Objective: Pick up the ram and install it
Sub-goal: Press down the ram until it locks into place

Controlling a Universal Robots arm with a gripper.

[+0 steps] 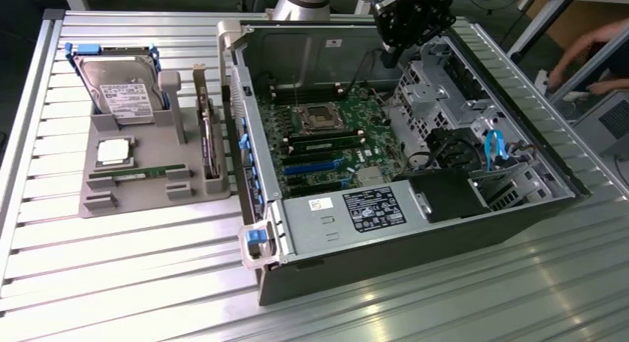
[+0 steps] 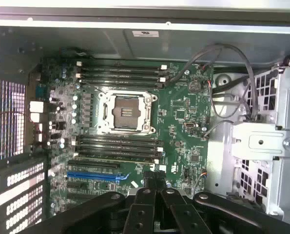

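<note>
A ram stick (image 1: 138,172), thin and green, stands on its long edge in a slot of the grey tray (image 1: 147,198) at the exterior view's left. In the open computer case (image 1: 413,231), what looks like a second green stick (image 1: 322,144) stands in a memory slot beside the empty CPU socket (image 2: 124,113). My gripper (image 1: 390,60) hangs above the far end of the case, over the motherboard (image 2: 183,112). Its black fingers (image 2: 147,187) are pressed together with nothing between them, and the gripper (image 2: 153,184) is shut above the lower memory slots (image 2: 118,148).
The tray also holds a silver hard drive (image 1: 120,95), a CPU chip (image 1: 115,152) and an upright expansion card (image 1: 206,139). Drive cages (image 1: 447,84), cables and a power supply (image 1: 373,209) crowd the case. A person's arm (image 1: 590,51) is at the far right.
</note>
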